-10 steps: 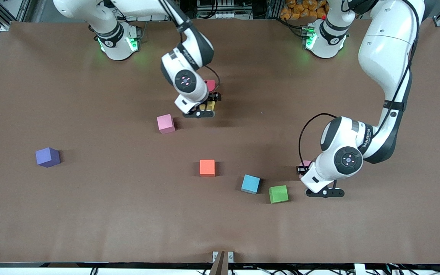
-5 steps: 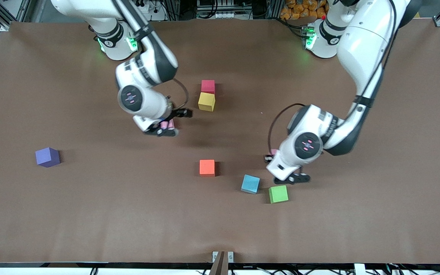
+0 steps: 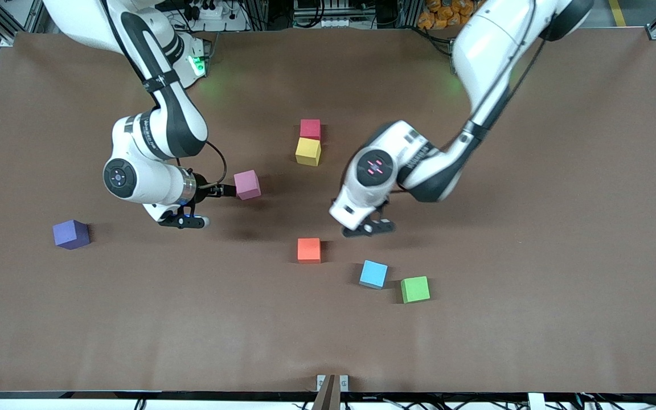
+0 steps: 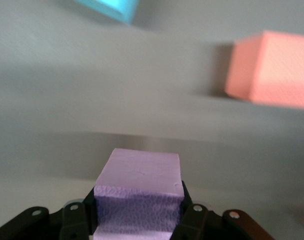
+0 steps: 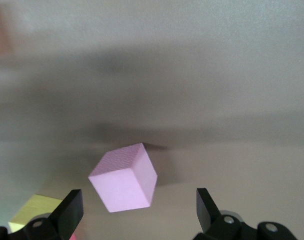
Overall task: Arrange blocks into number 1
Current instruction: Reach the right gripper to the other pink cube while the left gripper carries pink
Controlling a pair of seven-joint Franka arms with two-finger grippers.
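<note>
**Q.** What changes in the last second?

**A.** Both arms move. The right gripper [image 3: 184, 221] leaves the yellow block [image 3: 308, 152], which now touches the red block [image 3: 310, 128] on the side nearer the front camera. It then passes over the loose pink block [image 3: 246, 184] without taking it. It now hangs well above the table just beside that block, toward the right arm's end, with its fingers wide apart and empty.

**Q.** And the left arm?

**A.** The left gripper [image 3: 369, 228] swings in from beside the green block [image 3: 415, 288] toward the table's middle. Its fingers are clamped on the held pink block [image 4: 139, 182]. It is now over bare table, between the yellow block and the blue block [image 3: 373, 274], with the orange block [image 3: 308, 250] close by.

**Q.** What does this mean for the figure 1?

**A.** Red and yellow already form a two-block column, probably the start of the stroke. The held pink block looks bound for that column, most likely the spot just nearer the front camera than yellow. The loose pink block and the green one remain unplaced. The purple block [image 3: 70, 234] lies well apart, toward the right arm's end.
</note>
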